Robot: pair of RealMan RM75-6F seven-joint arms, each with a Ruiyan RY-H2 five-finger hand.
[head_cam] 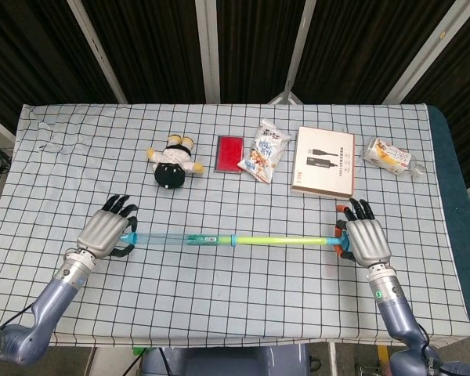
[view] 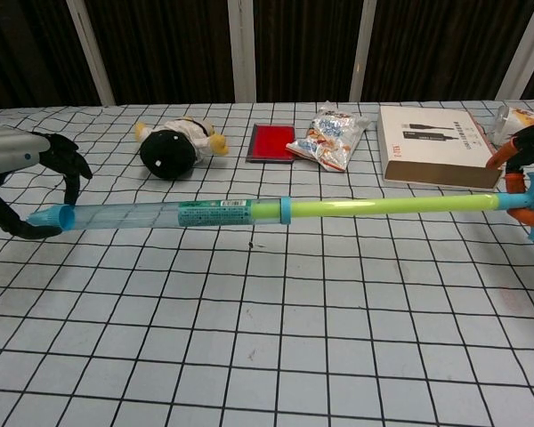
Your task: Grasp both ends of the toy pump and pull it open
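- Spanning the checked table (head_cam: 243, 298), the toy pump (head_cam: 235, 240) is drawn out long, off the cloth.
- Left hand (head_cam: 103, 233) grips its blue end.
- Right hand (head_cam: 366, 240), apparently wrapped around the handle, holds the other end.

Blue-and-green toy pump (head_cam: 235, 240) with blue handle, black-gridded white tablecloth (head_cam: 219, 305), red card (head_cam: 229, 153).
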